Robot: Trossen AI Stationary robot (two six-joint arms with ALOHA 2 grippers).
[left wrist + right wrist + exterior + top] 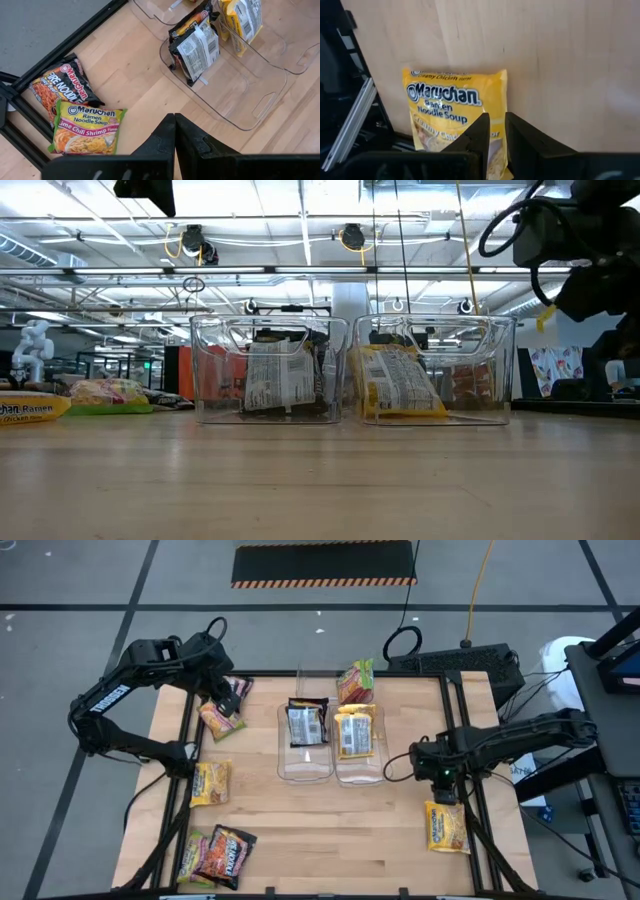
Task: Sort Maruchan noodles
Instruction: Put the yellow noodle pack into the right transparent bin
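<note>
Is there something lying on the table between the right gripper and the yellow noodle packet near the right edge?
No. In the high view only bare wood lies between the right gripper and the yellow packet; the right wrist view shows the same.

Two clear bins sit side by side across the wooden table [320, 480]. The left bin [268, 370] holds a dark packet [275, 380] showing its pale printed back; the right bin [435, 370] holds a yellow packet [400, 385]. At nine o'clock lie a yellow packet [30, 407] and a pink-green one [108, 393]. A dark arm [570, 240] hangs at two o'clock.
</note>
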